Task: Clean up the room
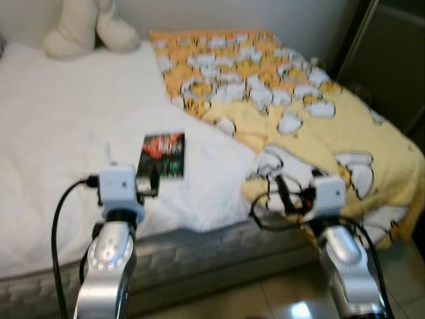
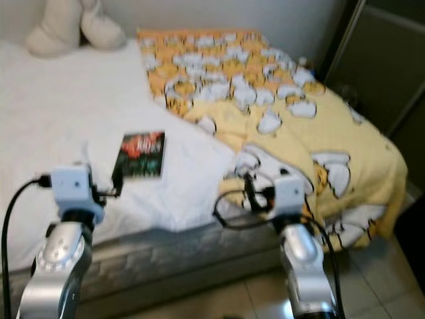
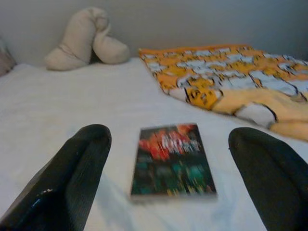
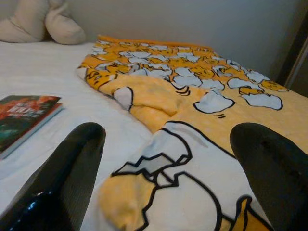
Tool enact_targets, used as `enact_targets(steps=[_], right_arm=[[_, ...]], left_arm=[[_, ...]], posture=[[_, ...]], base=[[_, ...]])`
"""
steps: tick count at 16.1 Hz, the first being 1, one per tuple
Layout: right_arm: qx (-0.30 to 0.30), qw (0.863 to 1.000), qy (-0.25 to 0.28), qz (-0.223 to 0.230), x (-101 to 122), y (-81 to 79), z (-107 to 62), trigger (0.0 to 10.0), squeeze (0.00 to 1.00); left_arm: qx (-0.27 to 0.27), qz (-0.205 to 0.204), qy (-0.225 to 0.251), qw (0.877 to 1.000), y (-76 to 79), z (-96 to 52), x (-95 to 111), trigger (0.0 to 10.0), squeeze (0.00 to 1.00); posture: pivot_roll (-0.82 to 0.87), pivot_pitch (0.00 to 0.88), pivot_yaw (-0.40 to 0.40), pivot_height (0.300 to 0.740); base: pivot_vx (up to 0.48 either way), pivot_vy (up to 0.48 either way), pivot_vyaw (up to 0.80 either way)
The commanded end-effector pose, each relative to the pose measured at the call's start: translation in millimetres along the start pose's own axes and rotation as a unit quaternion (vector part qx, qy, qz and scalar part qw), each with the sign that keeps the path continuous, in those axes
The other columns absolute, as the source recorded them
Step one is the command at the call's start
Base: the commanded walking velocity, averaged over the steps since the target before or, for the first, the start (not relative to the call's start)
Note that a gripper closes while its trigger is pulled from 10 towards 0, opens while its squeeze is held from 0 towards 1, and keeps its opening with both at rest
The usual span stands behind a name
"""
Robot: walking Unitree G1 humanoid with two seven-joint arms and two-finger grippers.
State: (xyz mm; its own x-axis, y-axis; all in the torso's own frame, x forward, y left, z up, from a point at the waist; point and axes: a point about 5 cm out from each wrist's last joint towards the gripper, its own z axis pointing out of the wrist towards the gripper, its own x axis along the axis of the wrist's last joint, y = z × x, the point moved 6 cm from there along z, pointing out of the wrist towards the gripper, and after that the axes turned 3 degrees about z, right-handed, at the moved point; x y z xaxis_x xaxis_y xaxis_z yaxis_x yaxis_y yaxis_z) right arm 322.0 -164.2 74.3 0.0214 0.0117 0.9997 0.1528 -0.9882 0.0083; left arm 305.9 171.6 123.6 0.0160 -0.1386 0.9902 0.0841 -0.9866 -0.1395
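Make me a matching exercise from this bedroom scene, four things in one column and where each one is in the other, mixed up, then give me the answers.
Things:
1. book
2. cream pillow
3. yellow patterned blanket
4. left gripper

Places:
A. at the head of the bed, by the wall
B. spread over the bed's right side
C. open, just short of the book
D. flat on the white sheet, near the bed's front edge

Pairs: 1-D, 2-A, 3-B, 4-C

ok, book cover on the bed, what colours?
The book has a dark cover, red at the top and green lower down; title blurred. Clearest in the left wrist view.
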Motion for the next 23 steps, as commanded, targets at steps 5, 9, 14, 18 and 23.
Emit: enact_targets(steps=[5,9,14,18,23], right_arm=[[0.012,1.0,0.005,0.019,7.1,-8.1,13.1,10.0,0.0],[0.033,0.998,-0.016,0.049,-0.1,-21.7,31.4,10.0,0.0],[0.005,0.993,-0.06,0.103,-3.4,-30.3,82.5,10.0,0.0],[-0.004,0.993,-0.085,0.081,-11.2,-35.7,91.9,10.0,0.0],[-0.015,0.992,-0.096,0.074,-4.6,-45.5,104.7,10.0,0.0]], left_arm=[[0.018,-0.013,-0.015,1.0,-8.9,-1.1,-2.7,10.0,0.0],[0.0,0.034,-0.016,0.999,-4.6,3.6,-1.3,10.0,0.0],[0.006,0.038,-0.01,0.999,-16.1,-5.7,12.5,10.0,0.0],[-0.016,0.064,-0.01,0.998,-21.1,-37.6,25.7,10.0,0.0],[-0.004,0.084,-0.048,0.995,-35.5,-71.9,24.9,10.0,0.0]], posture=[[0.02,0.0,-0.016,0.711],[0.04,0.0,-0.017,0.711],[0.14,0.028,0.008,0.711],[0.24,0.158,0.02,0.711],[0.31,0.249,0.023,0.711]], base=[[0.24,0.268,0.0],[0.083,0.327,0.0],[0.0,0.0,0.0],[0.0,0.0,0.0],[0.0,0.0,0.0]])
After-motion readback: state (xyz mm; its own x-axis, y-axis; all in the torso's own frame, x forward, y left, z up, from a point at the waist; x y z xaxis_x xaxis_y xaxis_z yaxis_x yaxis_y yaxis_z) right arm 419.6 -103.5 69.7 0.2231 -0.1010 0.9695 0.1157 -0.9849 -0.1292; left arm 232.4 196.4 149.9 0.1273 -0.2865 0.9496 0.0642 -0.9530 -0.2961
